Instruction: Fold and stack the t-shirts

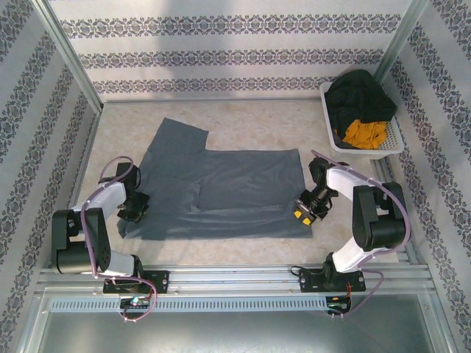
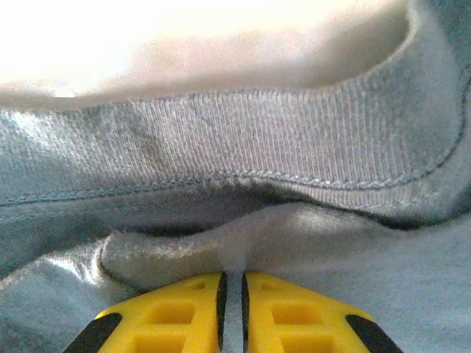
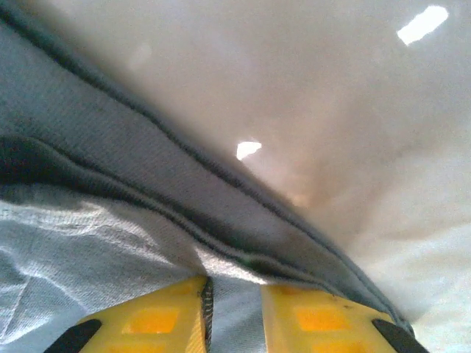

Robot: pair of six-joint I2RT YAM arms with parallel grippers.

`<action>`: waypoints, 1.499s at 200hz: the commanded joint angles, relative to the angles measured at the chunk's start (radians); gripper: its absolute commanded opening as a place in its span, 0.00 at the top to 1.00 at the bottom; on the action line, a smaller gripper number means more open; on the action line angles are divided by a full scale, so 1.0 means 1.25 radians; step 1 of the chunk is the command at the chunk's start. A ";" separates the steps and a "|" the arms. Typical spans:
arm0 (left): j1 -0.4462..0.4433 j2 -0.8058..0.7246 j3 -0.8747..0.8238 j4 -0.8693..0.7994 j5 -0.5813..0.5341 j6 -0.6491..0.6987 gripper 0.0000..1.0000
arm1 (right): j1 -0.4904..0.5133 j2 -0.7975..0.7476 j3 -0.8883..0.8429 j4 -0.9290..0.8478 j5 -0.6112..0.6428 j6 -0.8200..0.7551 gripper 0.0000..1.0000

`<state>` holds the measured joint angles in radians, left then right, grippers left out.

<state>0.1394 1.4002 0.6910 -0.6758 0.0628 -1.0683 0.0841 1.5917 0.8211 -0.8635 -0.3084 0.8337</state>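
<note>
A slate blue-grey t-shirt lies flat across the middle of the table, one sleeve pointing to the back left. My left gripper sits at its left edge. In the left wrist view the yellow fingers of my left gripper pinch a thin fold of the cloth just under the ribbed collar. My right gripper is at the shirt's right edge. In the right wrist view my right gripper is part open over the t-shirt, beside the hem.
A white basket stands at the back right, holding a dark garment and an orange one. Patterned walls close in the table on three sides. Bare tabletop lies behind the shirt.
</note>
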 commanded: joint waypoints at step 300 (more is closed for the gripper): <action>-0.086 0.922 1.127 0.243 0.009 0.367 0.54 | 0.003 0.081 0.397 0.230 0.027 -0.172 0.59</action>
<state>0.0738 2.5000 2.0426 -0.2695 0.0998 -0.6575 0.1028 1.7210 1.3300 -0.5716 -0.2554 0.6216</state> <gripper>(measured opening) 0.451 0.408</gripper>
